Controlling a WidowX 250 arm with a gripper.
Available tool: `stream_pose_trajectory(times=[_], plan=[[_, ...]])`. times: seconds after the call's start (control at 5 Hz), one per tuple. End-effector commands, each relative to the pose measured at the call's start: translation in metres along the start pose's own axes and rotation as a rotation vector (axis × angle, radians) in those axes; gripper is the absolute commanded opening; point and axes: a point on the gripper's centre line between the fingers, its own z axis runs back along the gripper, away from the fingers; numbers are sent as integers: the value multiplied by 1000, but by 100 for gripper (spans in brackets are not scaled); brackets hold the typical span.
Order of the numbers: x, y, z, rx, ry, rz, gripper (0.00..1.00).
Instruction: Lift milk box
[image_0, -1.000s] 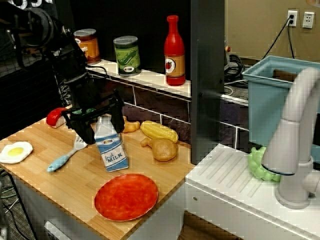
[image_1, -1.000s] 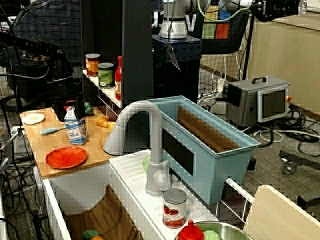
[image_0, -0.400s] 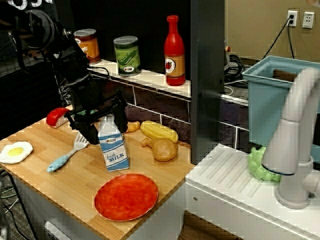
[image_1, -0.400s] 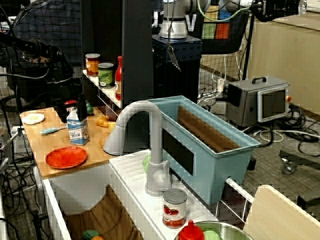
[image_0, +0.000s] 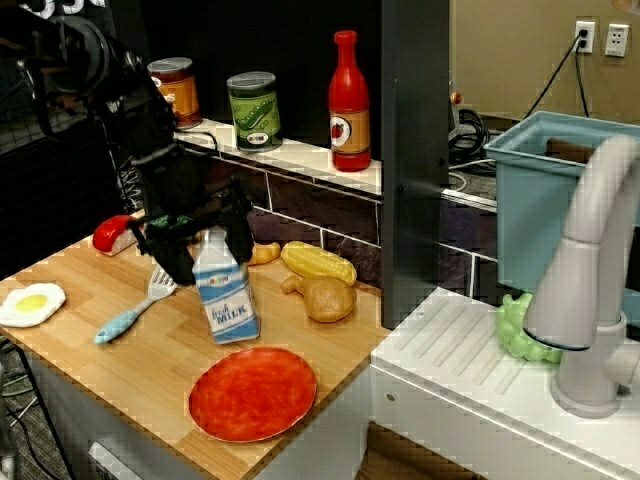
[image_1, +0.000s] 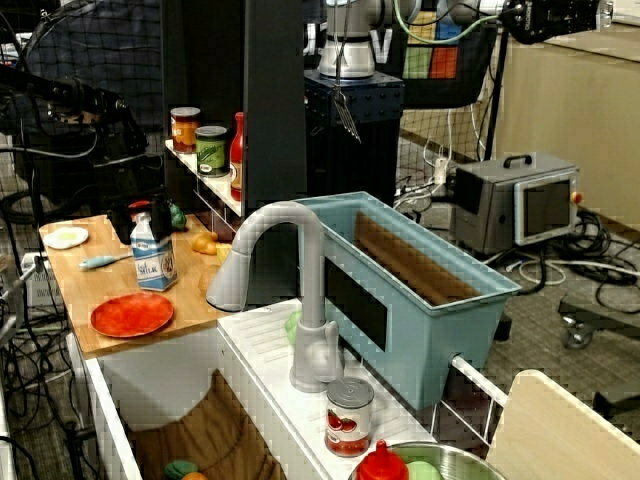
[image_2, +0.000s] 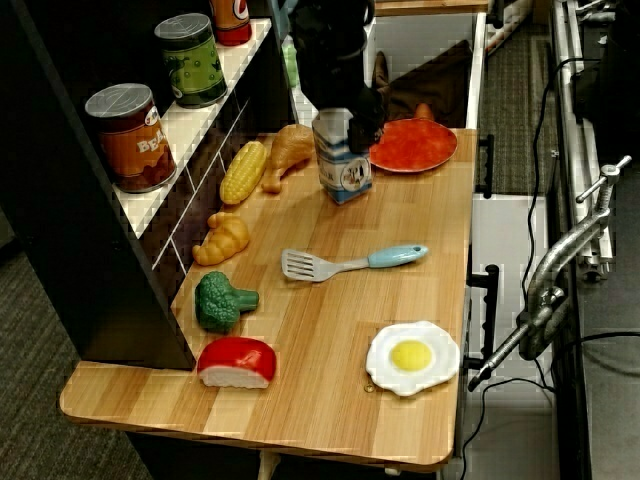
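Note:
The milk box (image_0: 226, 296), a white-topped carton with a light blue body and "fresh MILK" lettering, stands on the wooden counter (image_0: 120, 370), its base at or just above the wood. My black gripper (image_0: 206, 243) comes down from the upper left, and its fingers clamp the carton's gabled top from both sides. In the side view the milk box (image_1: 154, 258) sits under the gripper (image_1: 143, 214). From the overhead view the gripper (image_2: 340, 108) covers the top of the milk box (image_2: 345, 172), which leans slightly.
A red plate (image_0: 252, 393) lies just in front of the carton. A blue-handled spatula (image_0: 128, 316) and fried egg (image_0: 30, 303) are to its left. Corn (image_0: 318, 262), a drumstick (image_0: 325, 298) and a croissant (image_0: 262, 252) lie behind it. Cans and a red bottle (image_0: 349, 100) stand on the back shelf.
The carton leaned to the left a second ago and now stands straighter. The gripper has closed in on its top and shifted slightly, carrying the carton with it.

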Motion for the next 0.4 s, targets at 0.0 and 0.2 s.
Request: stream_pose_trajectory(times=[0.0, 0.2], plan=[[0, -31, 78, -41, -4, -89, 0], [-1, -49, 121, -79, 51, -105, 0]])
